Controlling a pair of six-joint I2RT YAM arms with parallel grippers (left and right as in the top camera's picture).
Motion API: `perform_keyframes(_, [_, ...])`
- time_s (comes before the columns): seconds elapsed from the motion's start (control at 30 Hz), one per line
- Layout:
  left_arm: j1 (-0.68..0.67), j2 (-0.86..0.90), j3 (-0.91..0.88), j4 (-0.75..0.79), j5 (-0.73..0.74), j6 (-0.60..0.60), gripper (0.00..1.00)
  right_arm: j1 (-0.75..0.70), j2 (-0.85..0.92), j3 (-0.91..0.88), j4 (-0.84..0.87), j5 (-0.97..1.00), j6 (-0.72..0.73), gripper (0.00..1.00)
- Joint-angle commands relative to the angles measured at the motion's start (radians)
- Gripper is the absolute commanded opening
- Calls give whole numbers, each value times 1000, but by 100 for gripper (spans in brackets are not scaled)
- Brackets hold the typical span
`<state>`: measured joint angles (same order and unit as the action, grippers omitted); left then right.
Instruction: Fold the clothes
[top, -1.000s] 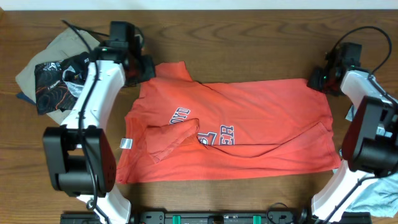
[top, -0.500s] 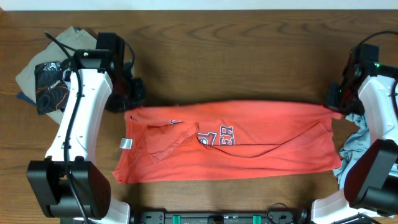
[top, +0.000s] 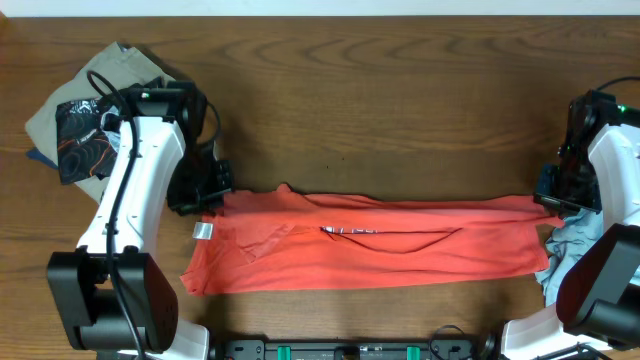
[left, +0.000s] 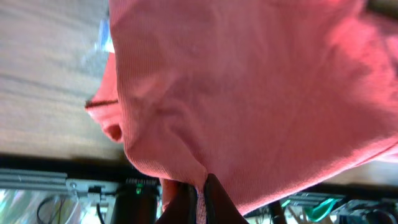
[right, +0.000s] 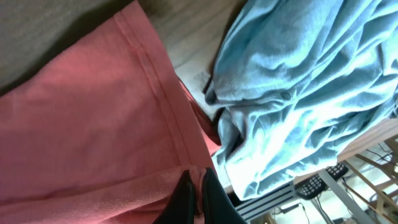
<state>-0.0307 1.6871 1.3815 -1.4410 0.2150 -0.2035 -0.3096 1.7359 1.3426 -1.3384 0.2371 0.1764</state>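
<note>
The clothes are a coral-red T-shirt (top: 370, 248) lying across the near half of the table, its far part doubled over toward the front so only a sliver of lettering shows. My left gripper (top: 213, 196) pinches the shirt's upper left corner. In the left wrist view the fabric (left: 249, 93) hangs before the camera with a fold clamped in the left gripper (left: 200, 198). My right gripper (top: 549, 196) is shut on the upper right corner. The right wrist view shows the hemmed edge (right: 93, 124) caught in the right gripper (right: 198, 186).
A khaki and black patterned folded pile (top: 85, 125) lies at the far left. A light blue garment (top: 580, 250) is bunched at the right edge, close to the shirt's right end; the same light blue garment (right: 305, 93) fills the right wrist view's right half.
Both grippers have carried the shirt's far edge toward the front of the table, folding it over the lettering. The visible shirt has shrunk to a narrow band.
</note>
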Motion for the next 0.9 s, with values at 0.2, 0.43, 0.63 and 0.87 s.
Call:
perform_keyframes(0.2, [2, 0, -127, -10, 1, 32, 6, -10, -10, -14, -40, 29, 10, 3])
perform_keyframes(0.43, [2, 0, -201, -13, -86, -8, 6, -11, -10, -65, -50, 29, 9, 6])
perform_keyframes(0.63, [2, 0, -214, -9, -105, -16, 6, -16, -10, -134, -13, 77, 10, 23])
perform_keyframes(0.87, [2, 0, -214, -10, -148, -53, 17, -62, -10, -146, 22, 63, 36, 35])
